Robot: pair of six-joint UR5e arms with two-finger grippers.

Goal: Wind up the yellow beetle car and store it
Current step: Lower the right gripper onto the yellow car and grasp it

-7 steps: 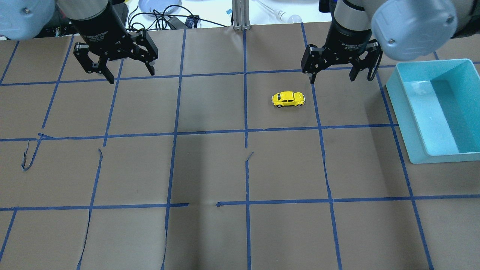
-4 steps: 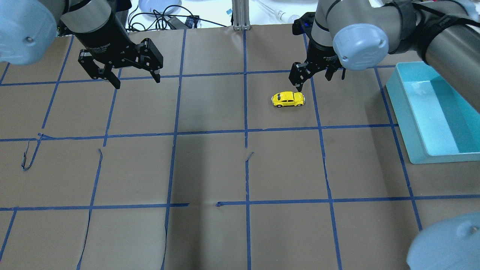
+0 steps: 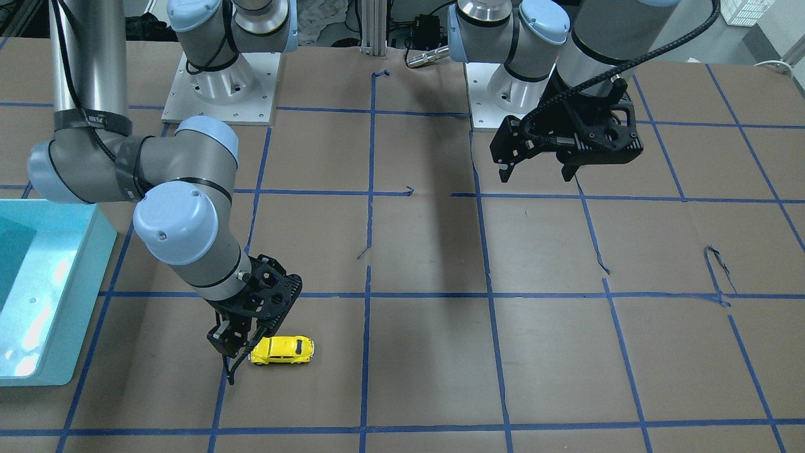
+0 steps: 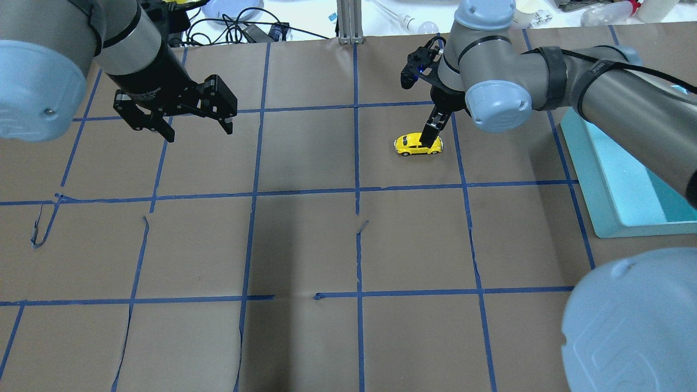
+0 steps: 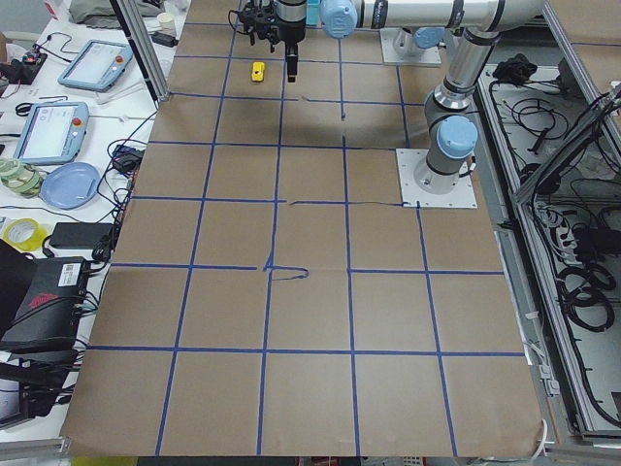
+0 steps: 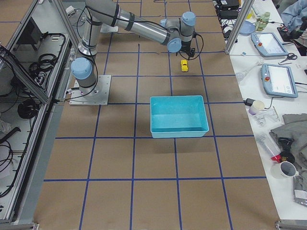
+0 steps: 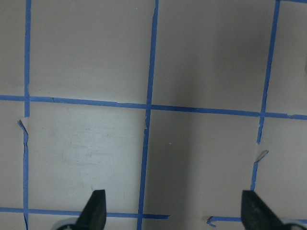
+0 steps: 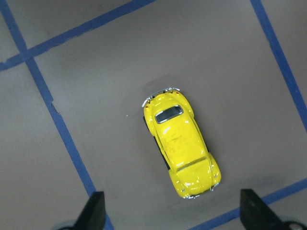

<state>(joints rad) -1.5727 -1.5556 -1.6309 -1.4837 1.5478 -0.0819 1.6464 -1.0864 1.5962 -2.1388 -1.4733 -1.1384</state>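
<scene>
The yellow beetle car (image 3: 283, 350) stands on its wheels on the taped table (image 3: 440, 365), near the teal bin (image 6: 180, 132). The right gripper (image 8: 175, 213) hangs just above it, fingers spread wide. Farther back, the left gripper (image 4: 199, 130) hovers, likewise spread.

Overhead: right gripper (image 4: 431, 133) covers one end of the car (image 4: 411, 145); bin (image 4: 631, 228) at the table's (image 4: 305, 245) right edge is cut by the frame and partly behind the right arm (image 4: 626, 92). Left side view: car too small for detail.
</scene>
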